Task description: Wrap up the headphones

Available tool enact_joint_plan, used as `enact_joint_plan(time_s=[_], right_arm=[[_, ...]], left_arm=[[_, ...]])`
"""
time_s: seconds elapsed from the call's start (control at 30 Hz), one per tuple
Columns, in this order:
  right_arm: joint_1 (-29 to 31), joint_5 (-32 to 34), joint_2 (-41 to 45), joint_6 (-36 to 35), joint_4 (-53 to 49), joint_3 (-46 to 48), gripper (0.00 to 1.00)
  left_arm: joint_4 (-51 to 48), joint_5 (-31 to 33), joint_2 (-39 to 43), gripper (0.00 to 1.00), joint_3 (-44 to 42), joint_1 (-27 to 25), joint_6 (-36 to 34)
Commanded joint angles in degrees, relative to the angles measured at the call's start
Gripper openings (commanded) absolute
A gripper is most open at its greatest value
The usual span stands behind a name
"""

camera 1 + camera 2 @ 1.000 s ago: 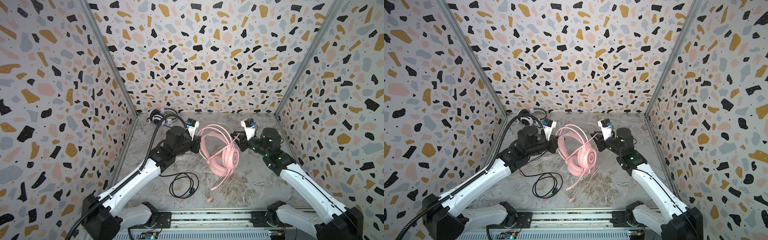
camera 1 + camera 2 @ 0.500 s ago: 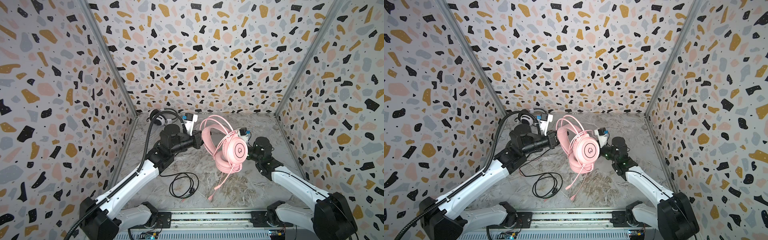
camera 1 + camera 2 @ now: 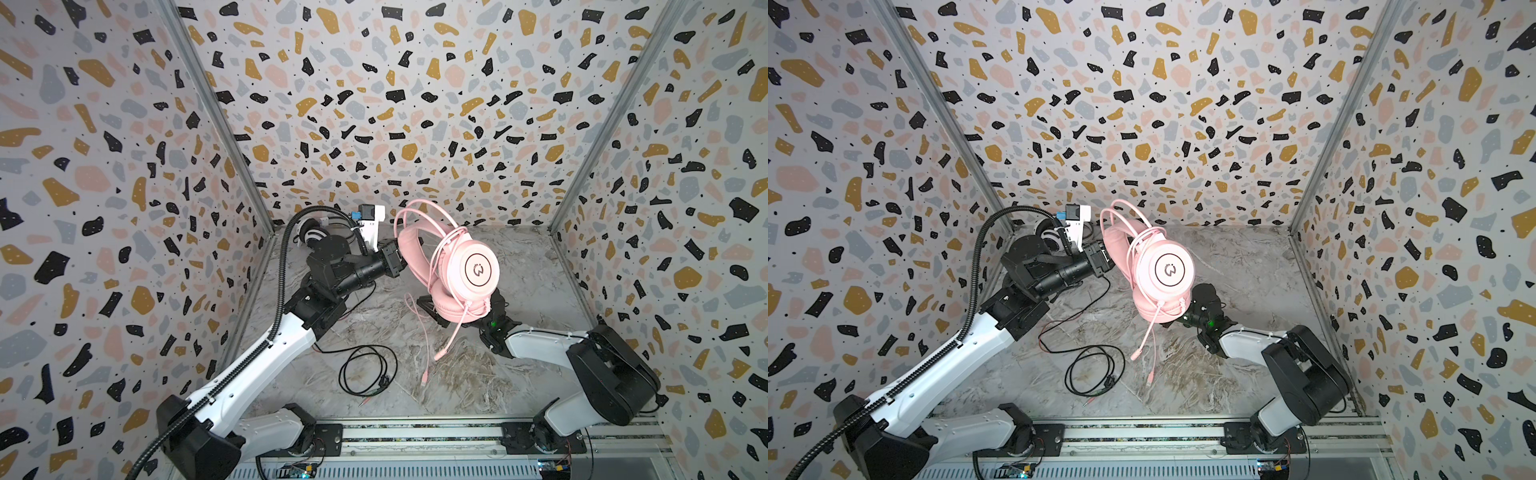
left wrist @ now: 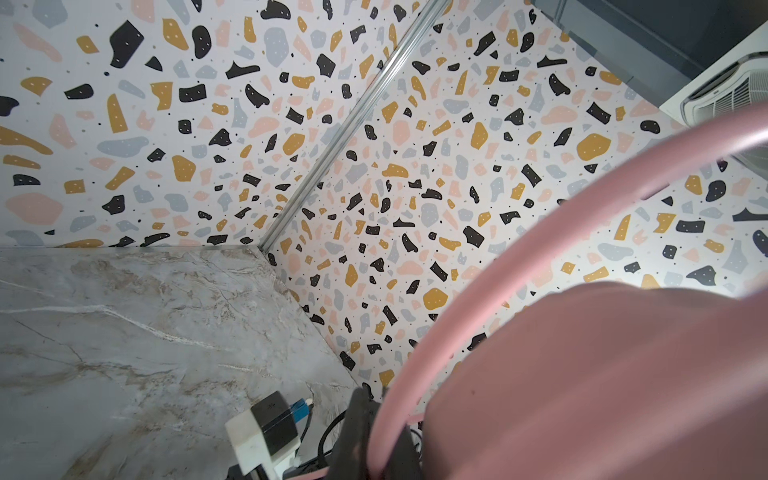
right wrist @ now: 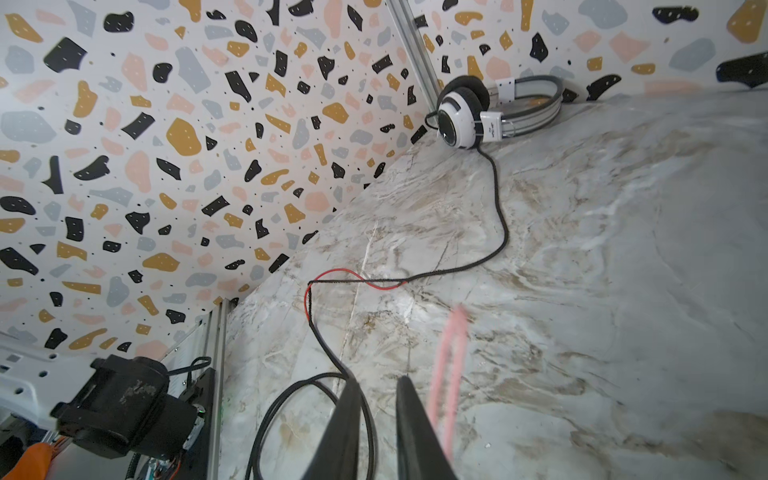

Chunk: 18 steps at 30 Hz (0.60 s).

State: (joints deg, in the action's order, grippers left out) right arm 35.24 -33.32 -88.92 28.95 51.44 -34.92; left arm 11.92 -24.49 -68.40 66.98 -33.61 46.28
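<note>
Top views, left gripper: in both top views my left gripper [image 3: 395,261] [image 3: 1100,262] is closed on the thin outer band of the pink headset [image 3: 473,270] [image 3: 1169,270], which hangs in the air over the middle of the table [image 3: 532,291].
Top views, right gripper: my right gripper [image 3: 426,305] sits low behind the hanging earcup and is mostly hidden, so I cannot tell its opening from here.
Top views, cables: the pink cable [image 3: 424,345] loops over the headband and dangles toward the table. The black cable [image 3: 363,370] lies coiled nearer the front, apart from it.
Top views, room: the white headset [image 3: 309,237] lies in the far left corner behind my left wrist. Bare table runs right and back to the walls [image 3: 623,187].
Left wrist, grip: my fingers [image 4: 359,432] pinch the pink band, and the headband pad fills much of the view. Beyond it the table is bare up to the wall corner.
Right wrist, right gripper: a narrow gap shows between my fingers [image 5: 345,436], with nothing in it. The pink cable, blurred, runs just beside one finger, outside the gap.
Right wrist, room: the black cable trails across the table from the white headset, which rests against the wall corner. Its loops lie below my fingers.
</note>
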Motion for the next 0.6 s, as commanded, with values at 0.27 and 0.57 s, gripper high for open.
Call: enact_joint_plan(time_s=[0.27,0.57], right_arm=[[5.6,3.3,0.9,4.8,10.4,7.3,0.08],[14.9,9.0,7.0,2.3,-0.5,8.4,0.08]], left_arm=[[2.8,32.2,0.6,0.0,1.6,4.1,14.9],[-9.2,60.6,-5.4,0.0,5.2,4.2,15.7]])
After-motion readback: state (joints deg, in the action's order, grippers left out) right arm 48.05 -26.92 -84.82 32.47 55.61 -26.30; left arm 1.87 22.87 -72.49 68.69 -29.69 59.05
